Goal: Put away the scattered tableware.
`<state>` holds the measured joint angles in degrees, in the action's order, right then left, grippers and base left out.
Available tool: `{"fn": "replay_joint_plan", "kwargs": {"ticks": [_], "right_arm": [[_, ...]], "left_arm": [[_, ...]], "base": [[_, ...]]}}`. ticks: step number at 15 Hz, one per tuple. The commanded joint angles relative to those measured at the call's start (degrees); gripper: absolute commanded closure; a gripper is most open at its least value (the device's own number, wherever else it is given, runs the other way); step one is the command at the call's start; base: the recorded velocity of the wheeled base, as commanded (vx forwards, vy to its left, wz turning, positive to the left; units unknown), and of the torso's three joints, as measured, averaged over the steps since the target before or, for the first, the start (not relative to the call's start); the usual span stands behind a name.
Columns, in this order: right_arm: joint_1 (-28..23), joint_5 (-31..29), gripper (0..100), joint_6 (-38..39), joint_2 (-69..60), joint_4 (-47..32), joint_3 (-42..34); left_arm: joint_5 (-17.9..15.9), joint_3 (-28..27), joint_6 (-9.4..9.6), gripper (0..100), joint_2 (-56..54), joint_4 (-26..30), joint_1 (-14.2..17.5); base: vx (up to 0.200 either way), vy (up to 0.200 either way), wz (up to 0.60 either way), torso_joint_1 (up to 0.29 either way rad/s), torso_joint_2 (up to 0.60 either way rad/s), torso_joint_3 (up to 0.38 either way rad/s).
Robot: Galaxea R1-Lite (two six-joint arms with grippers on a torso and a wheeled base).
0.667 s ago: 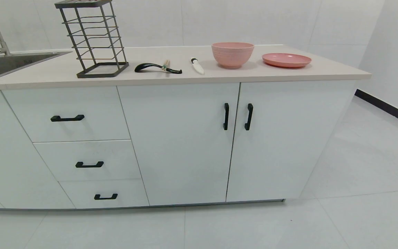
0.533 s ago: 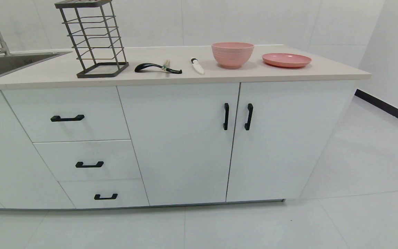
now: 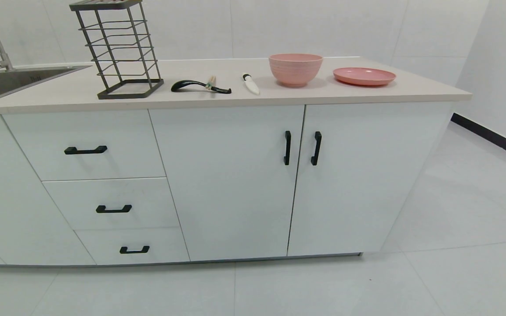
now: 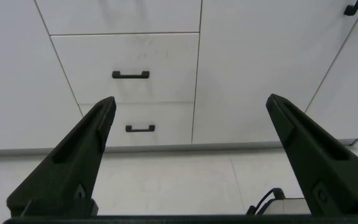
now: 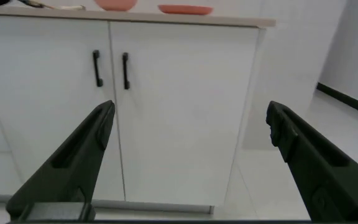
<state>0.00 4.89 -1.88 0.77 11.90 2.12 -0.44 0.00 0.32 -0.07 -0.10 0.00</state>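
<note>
The tableware lies in a row on the counter, right of the wire rack that likely should take some of it: a black spoon with chopsticks at its handle, a white knife, a pink bowl and a pink plate. The left gripper and right gripper hang low before the cabinet, fingers spread wide and holding nothing, so no pickup seems begun

Pink bowl upright, pink plate beside it; black spoon by chopsticks
</note>
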Motion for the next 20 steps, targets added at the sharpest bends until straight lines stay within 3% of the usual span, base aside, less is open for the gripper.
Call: {"fn": "replay_joint_plan", "kwargs": {"ticks": [1, 5, 7, 12, 20], "right_arm": [[0.0, 4.25, 0, -0.85, 3.45, -1.0, 4.03], [4.22, 13.39, 0, -3.13, 16.81, -1.18, 5.35], [7.47, 13.48, 0, -2.78, 23.23, -0.91, 5.88], [8.7, 15.59, 0, -2.34, 36.06, 0.32, 12.12], [8.35, 17.44, 0, -3.31, 64.97, 28.71, 11.68]], "left_arm": [[0.0, 0.0, 0.03, 0, 0.07, 0.01, 0.0], [0.0, 0.0, 0.12, 0, 0.07, -0.08, 0.0], [0.0, 0.0, 0.12, 0, 0.07, -0.08, 0.0], [0.0, 0.0, 0.12, 0, 0.07, 0.01, 0.0], [0.0, 0.0, 0.03, 0, 0.07, 0.01, 0.0]], "base": [[0.0, 0.0, 0.0, 0.0, 0.0, 0.0], [0.0, 0.0, 0.0, 0.0, 0.0, 0.0], [0.0, 0.0, 0.0, 0.0, 0.0, 0.0], [0.0, 0.0, 0.0, 0.0, 0.0, 0.0], [0.0, 0.0, 0.0, 0.0, 0.0, 0.0]]}}
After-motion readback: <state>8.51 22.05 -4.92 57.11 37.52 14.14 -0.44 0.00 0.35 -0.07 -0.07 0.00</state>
